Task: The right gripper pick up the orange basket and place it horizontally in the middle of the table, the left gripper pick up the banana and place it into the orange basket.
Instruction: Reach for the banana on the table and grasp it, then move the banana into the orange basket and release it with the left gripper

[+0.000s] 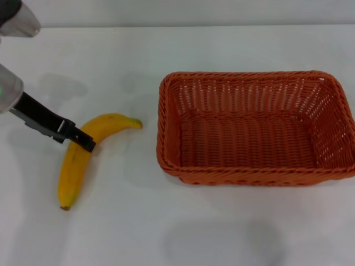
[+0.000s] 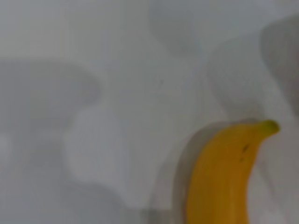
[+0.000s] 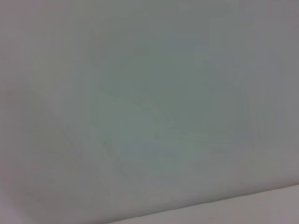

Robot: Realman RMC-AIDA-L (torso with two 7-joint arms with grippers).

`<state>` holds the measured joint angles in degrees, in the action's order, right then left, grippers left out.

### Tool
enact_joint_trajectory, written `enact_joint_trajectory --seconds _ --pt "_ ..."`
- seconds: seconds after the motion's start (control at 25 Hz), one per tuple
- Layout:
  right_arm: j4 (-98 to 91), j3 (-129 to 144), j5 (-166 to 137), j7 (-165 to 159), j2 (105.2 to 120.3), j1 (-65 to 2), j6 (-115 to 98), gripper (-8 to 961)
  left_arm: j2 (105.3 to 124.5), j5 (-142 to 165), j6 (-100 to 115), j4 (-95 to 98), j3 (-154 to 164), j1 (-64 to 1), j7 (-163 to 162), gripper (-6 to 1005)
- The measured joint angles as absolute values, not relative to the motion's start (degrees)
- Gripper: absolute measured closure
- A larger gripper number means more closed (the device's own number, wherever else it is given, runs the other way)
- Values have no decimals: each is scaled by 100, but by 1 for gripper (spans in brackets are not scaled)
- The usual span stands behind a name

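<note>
Left end effector point(image 1: 84, 140) reaches in from the left, its black finger touching the banana point(image 1: 83, 156) at mid-length; the gripper is not holding it, though whether it is open or closed cannot be determined. Banana lies on the white table point(image 1: 166, 233), well left of the orange basket point(image 1: 255, 128), which stands upright at centre-right.

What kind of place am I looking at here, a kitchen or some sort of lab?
Most likely a robot test bench, not a kitchen: a bare white table holds only an orange basket and a banana, with the left tool at the banana.
</note>
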<state>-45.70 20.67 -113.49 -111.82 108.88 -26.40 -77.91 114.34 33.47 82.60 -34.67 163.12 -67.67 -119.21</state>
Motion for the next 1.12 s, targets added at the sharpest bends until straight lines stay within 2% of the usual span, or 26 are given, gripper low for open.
enact_joint_trajectory --seconds 0.24,0.48,0.76,0.92,1.12 --pt "-4554 2056 -11293 -11179 10898 -2628 -7750 162 11529 3862 7721 -3151 16312 -6832 -12406 124" --pt "-4509 2056 -11293 -11179 10893 -2621 -7673 162 11492 3810 7618 -3103 16313 -6903 -12461 124" --pt "-4436 2057 -11290 -11169 10904 -2610 -7577 162 11498 3626 7342 -3120 16308 -6930 -12400 379" --pt "-4428 2056 -11286 -11169 10896 -2610 -7563 162 11334 3143 7463 -3275 16305 -6908 -12187 498" --pt "-4428 2057 -11280 -11169 10885 -2610 -7564 163 10869 2021 8364 -4125 16304 -6732 -11678 498"
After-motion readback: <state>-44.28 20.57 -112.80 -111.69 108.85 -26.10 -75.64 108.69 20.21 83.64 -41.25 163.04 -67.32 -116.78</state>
